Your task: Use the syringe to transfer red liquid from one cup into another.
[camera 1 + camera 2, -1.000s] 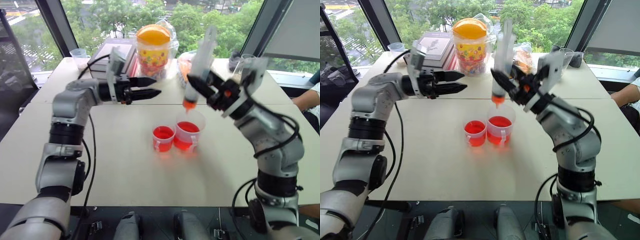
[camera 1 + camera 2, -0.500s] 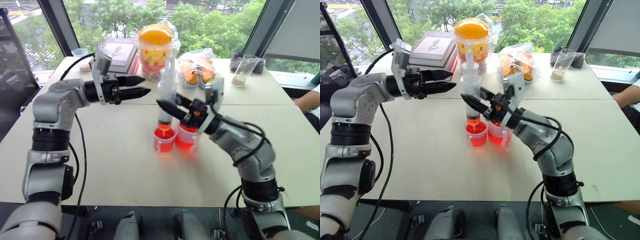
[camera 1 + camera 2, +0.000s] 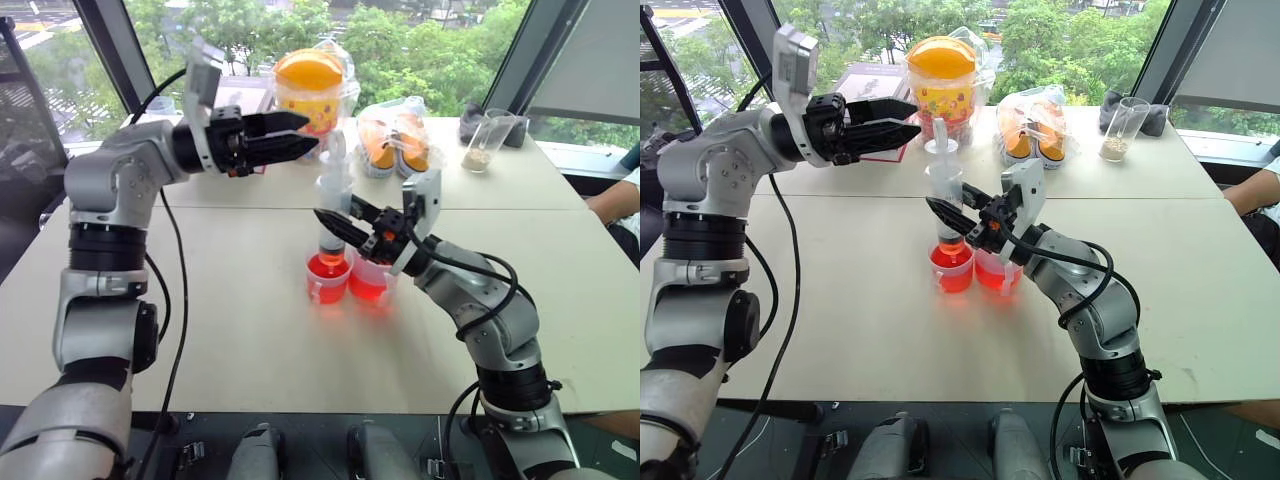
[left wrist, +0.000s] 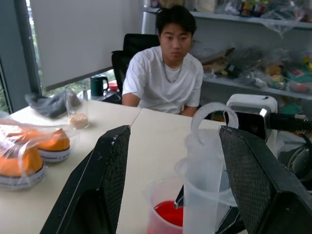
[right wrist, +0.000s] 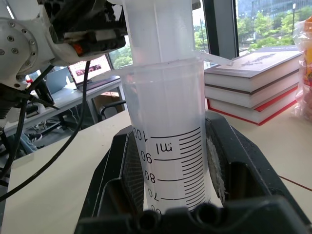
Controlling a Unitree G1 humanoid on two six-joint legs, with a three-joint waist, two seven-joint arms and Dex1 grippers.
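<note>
The right pincer (image 3: pixel 958 218) is clamping the syringe (image 3: pixel 943 192) barrel upright, tip dipping into the shorter cup (image 3: pixel 951 266) mid-counter. The left pincer (image 3: pixel 902 115) is gaping empty near the plunger. Judgement: light, rigid, slick plastic; grip mid-barrel.

The right gripper (image 3: pixel 335 222) lowered the large clear plastic syringe (image 3: pixel 331 205) (orange-red tip down) into the shorter red-tinted cup (image 3: pixel 327 278); the left gripper (image 3: pixel 290 135) rose.

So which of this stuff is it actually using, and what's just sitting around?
In use:
- syringe, in the right gripper, tip in the short cup
- tall cup of red liquid
- left gripper, jaws open, above the plunger

Lying about:
- candy jar
- books
- bagged shoes
- powder cup
</note>
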